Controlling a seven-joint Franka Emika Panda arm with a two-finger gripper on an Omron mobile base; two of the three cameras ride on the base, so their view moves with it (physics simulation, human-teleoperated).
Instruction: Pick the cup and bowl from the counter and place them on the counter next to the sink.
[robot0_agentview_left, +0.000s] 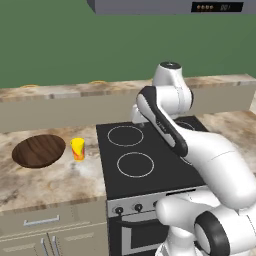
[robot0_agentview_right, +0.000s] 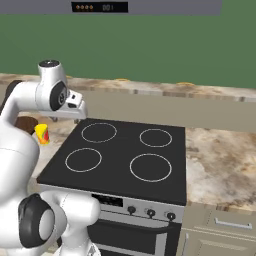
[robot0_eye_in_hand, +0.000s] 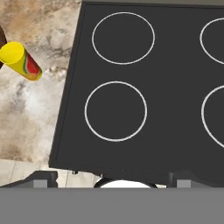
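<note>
Gripper (robot0_eye_in_hand: 111, 180) jaws wide, holding nothing, above stove (robot0_eye_in_hand: 144, 87). Cup (robot0_agentview_left: 77, 149) upright on counter (robot0_agentview_left: 50, 180), just right of bowl (robot0_agentview_left: 38, 150).

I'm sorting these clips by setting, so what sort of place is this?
A kitchen, rendered rather than real. A black four-ring stovetop with knobs on its front sits between beige cabinets topped by a marbled stone counter, where a wooden bowl and a yellow cup stand side by side.
</note>
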